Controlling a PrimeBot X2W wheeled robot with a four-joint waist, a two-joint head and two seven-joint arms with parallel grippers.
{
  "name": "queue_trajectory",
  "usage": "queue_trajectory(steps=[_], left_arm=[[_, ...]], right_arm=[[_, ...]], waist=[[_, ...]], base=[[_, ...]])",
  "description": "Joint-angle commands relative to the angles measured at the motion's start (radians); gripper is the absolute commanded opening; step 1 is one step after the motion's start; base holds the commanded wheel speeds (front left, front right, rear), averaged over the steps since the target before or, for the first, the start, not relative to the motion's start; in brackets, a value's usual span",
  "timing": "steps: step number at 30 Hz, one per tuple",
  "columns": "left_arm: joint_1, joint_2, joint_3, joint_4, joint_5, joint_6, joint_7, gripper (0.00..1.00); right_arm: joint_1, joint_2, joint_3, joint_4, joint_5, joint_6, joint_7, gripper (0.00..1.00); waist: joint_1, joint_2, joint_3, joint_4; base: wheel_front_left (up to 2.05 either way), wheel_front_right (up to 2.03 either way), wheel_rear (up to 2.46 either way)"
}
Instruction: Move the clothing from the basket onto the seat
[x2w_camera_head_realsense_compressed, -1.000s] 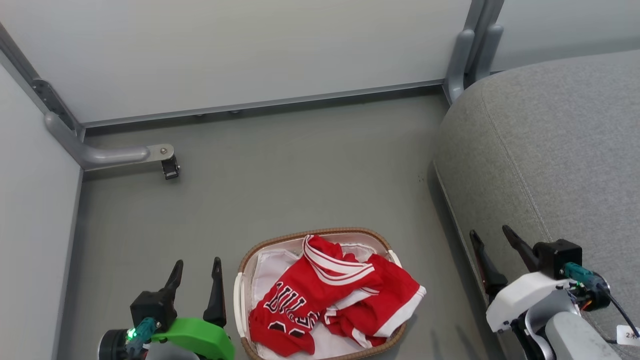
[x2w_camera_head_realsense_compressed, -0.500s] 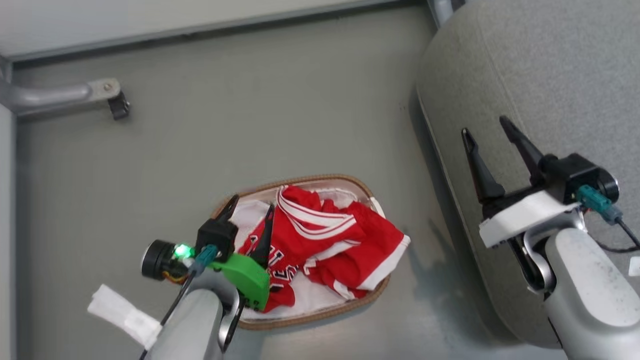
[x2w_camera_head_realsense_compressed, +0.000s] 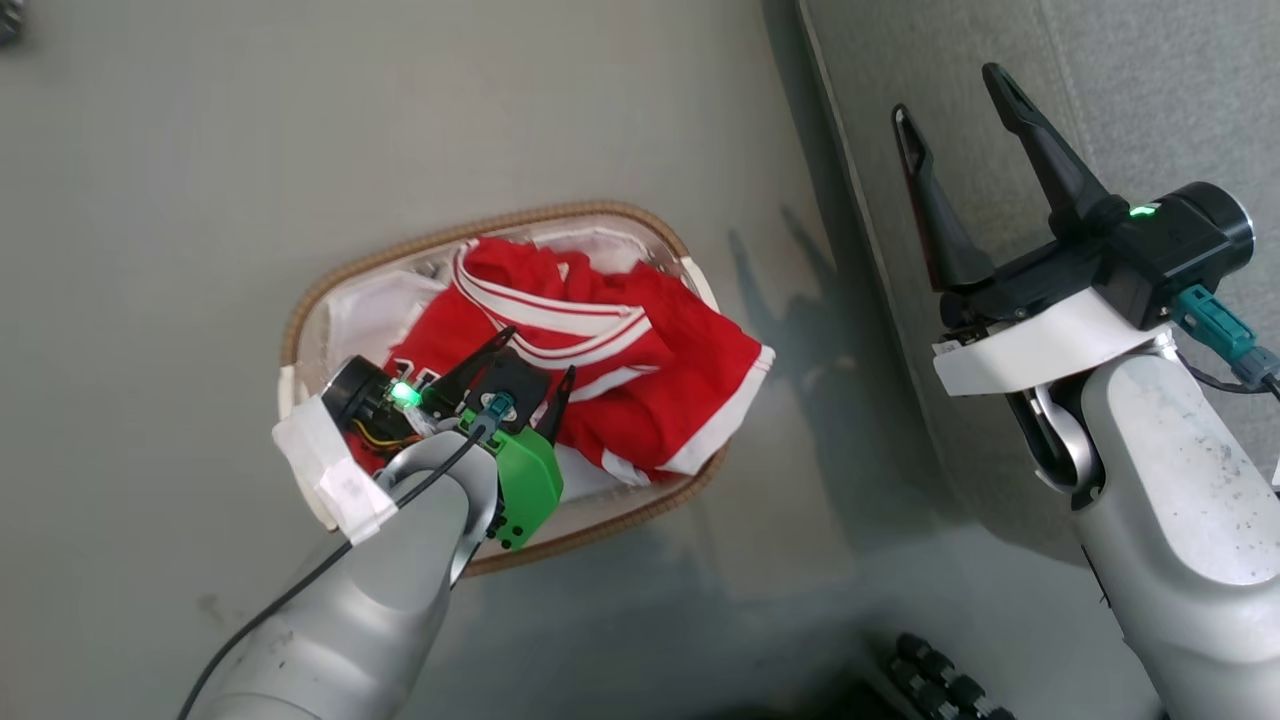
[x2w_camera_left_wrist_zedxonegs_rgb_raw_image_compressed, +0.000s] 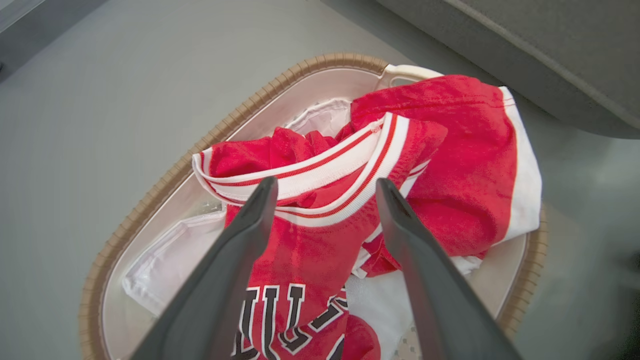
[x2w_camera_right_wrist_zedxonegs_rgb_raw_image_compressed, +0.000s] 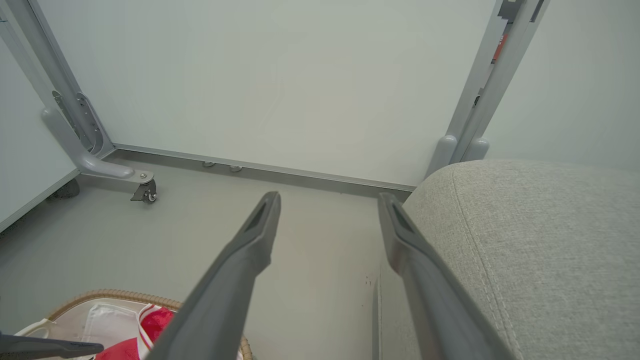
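Reaching into the oval cream plastic laundry basket with its brown woven rim (x2w_camera_head_realsense_compressed: 420, 240), the left claw (x2w_camera_head_realsense_compressed: 540, 350) hangs with its two dark fingers spread just over the red shiny basketball jersey and shorts with white striped trim (x2w_camera_head_realsense_compressed: 650, 360) — nothing is pinched between them. The clothing lies heaped in the basket, one white-edged shorts leg draped over the rim on the side toward the large grey fabric-upholstered sofa seat (x2w_camera_head_realsense_compressed: 1150, 80). The basket stands on the grey floor (x2w_camera_head_realsense_compressed: 200, 150) beside that seat, and no garment is on it yet. I judge the step in hand to be the first pick: claw poised, grasp not begun. The next move likely calls for lowering the fingers over a raised fold — the striped collar band looks handiest — and pressing them together on red fabric alone. That keeps them clear of the white fabric liner (x2w_camera_left_wrist_zedxonegs_rgb_raw_image_compressed: 165, 255) underneath, which might otherwise lift with it. The right claw (x2w_camera_head_realsense_compressed: 950, 90) is likewise spread and holds nothing, near the seat's edge.

The left wrist view gives what the arm hides from the head view: the collar band lined up between the fingertips, and black-and-white lettering lower down. The right wrist view adds the seat's rounded corner and stitched seam, with pale wall panels (x2w_camera_right_wrist_zedxonegs_rgb_raw_image_compressed: 300, 75) beyond.
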Motion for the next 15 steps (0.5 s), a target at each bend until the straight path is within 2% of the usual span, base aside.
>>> queue_trajectory(steps=[1,7,12,15], left_arm=[[-0.034,0.009,-0.015,0.025,-0.003,0.009,0.009,1.0],[-0.097,0.009,-0.068,0.123,-0.009,0.055,0.033,1.0],[-0.138,0.009,-0.118,0.184,0.03,0.102,0.054,1.0],[-0.165,0.011,-0.134,0.206,0.051,0.156,0.062,1.0]], right_arm=[[-0.018,0.002,0.0,-0.009,-0.001,0.0,-0.003,1.0],[-0.031,-0.001,-0.007,-0.01,0.005,0.0,-0.003,1.0],[-0.029,0.001,-0.019,-0.01,0.003,0.0,-0.003,1.0],[-0.033,0.004,-0.022,-0.016,0.005,0.0,-0.003,1.0]], waist=[[-0.0003,-0.0001,0.156,-0.091],[-0.0003,-0.0001,0.214,-0.105],[-0.0003,-0.0001,0.245,-0.112],[-0.0003,-0.0001,0.259,-0.116]], base=[[0.0,0.0,0.0],[0.0,0.0,0.0],[0.0,0.0,0.0],[0.0,0.0,0.0]])
